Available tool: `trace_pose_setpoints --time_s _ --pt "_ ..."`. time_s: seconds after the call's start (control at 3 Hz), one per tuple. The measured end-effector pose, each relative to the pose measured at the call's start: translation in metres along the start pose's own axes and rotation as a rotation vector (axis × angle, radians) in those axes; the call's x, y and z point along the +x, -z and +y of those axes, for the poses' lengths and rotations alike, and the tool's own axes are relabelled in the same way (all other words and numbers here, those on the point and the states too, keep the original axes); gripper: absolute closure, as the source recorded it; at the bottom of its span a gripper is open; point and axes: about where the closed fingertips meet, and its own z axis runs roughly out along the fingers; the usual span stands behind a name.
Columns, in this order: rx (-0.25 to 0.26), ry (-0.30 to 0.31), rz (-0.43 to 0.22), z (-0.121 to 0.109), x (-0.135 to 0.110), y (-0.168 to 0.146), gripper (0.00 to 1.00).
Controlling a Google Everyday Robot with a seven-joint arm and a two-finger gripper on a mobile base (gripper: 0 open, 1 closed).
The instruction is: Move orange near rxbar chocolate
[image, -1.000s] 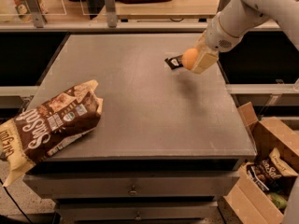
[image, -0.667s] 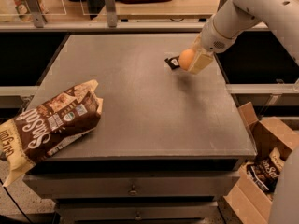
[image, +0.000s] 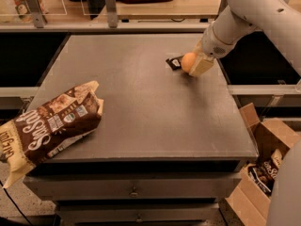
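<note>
The claw [image: 194,64], low over the desk [image: 141,107], is opening to release the orange [image: 188,61], with the bar [image: 174,63] lying just beside the claw, next to the fruit.

A cream-coloured gripper [image: 194,64] on a white arm [image: 244,13], at the far right of a plain dark-grey table [image: 141,107], releases a plain orange [image: 187,61]. Just left of it lies the black-wrapped rxbar chocolate [image: 173,63], faintly printed in light tones. Far to its left, a brown-and-cream chip bag [image: 51,121] bears white lettering.
</note>
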Motion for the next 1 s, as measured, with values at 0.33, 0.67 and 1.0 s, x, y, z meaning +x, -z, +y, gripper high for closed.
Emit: trace_pose_setpoints --time_s 0.33,0.67,1.0 --pt "-0.002 -0.004 -0.002 0.002 0.004 -0.002 0.0" --pt "-0.004 -0.005 -0.005 0.005 0.007 0.022 0.0" --pt "-0.008 -0.005 -0.005 0.006 0.007 0.022 0.0"
